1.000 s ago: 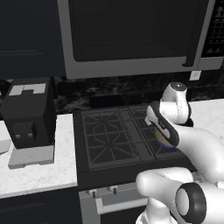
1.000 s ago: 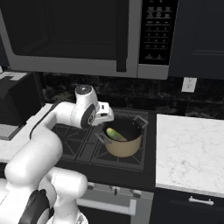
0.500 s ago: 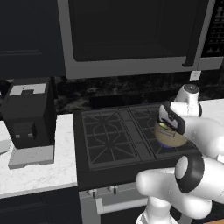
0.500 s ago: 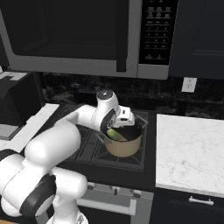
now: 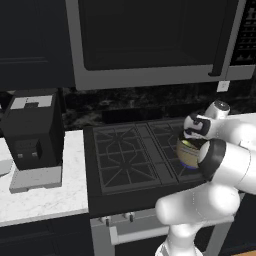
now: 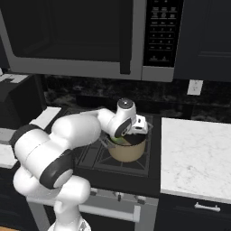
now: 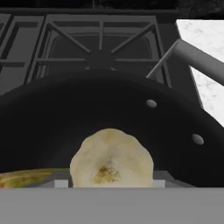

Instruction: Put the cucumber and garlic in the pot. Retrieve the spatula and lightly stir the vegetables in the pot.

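1. Dark cabinets and a black built-in microwave (image 6: 90, 36) frame the work, which takes place on a black gas cooktop with iron grates (image 5: 130, 160).
2. At the centre is the pale beige, round garlic bulb (image 7: 111, 157). It sits between the two small dark finger tips of the gripper (image 7: 109, 183), hanging over the dark inside of the low, round, cream-tan pot (image 6: 128, 151).
3. The jaws stand partly apart, each tip against a side of the bulb. I judge this to be a grip on the garlic rather than an empty hand.
4. The yellow-green, mottled cucumber (image 7: 26, 178) already lies low inside the pot, just beside the garlic at the lower left of the hand view.
5. A second ago the hand was beside the pot, over the neighbouring burner. The white arm (image 6: 76, 135) has since swung across, and the hand is now directly over the pot's opening.
6. The pot and cucumber have not moved in that second.
7. This means the carry is all but finished. Letting go here should drop the garlic beside the cucumber, leaving only the stirring part.
8. The pot's grey bar handle (image 7: 197, 59) points toward the white marble counter (image 6: 194, 158).
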You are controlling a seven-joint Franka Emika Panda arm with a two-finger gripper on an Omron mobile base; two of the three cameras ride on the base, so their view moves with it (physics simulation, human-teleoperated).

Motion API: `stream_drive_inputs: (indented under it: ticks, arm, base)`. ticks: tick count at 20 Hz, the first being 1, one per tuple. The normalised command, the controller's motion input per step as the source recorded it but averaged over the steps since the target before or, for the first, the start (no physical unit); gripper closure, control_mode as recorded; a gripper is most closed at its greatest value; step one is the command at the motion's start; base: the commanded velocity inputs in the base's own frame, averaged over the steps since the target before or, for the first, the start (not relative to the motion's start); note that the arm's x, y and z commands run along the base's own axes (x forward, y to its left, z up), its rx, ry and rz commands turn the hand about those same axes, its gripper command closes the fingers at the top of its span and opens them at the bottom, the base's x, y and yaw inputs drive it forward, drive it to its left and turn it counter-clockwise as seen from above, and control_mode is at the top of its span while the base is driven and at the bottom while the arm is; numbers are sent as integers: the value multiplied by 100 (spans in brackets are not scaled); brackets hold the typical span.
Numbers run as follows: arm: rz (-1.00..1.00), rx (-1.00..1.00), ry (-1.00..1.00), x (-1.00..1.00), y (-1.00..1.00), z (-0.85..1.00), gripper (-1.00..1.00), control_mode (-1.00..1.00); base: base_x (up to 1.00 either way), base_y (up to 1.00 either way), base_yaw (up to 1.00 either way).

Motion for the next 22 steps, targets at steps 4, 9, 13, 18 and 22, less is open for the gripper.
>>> stream_drive_inputs:
  ticks: [4, 9, 13, 18, 22]
  arm:
    - [-2, 0, 0, 30, 0, -40, 100, -100]
    - [-3, 0, 0, 2, 0, -24, -100, -100]
    - [-5, 0, 0, -19, 0, -3, -100, -100]
    - [-4, 0, 0, -36, 5, 1, -100, -100]
    - [-8, 0, 0, -15, 22, 25, -100, -100]
  base:
    - [0, 0, 0]
    - [0, 0, 0]
    - [0, 0, 0]
    - [0, 0, 0]
    - [0, 0, 0]
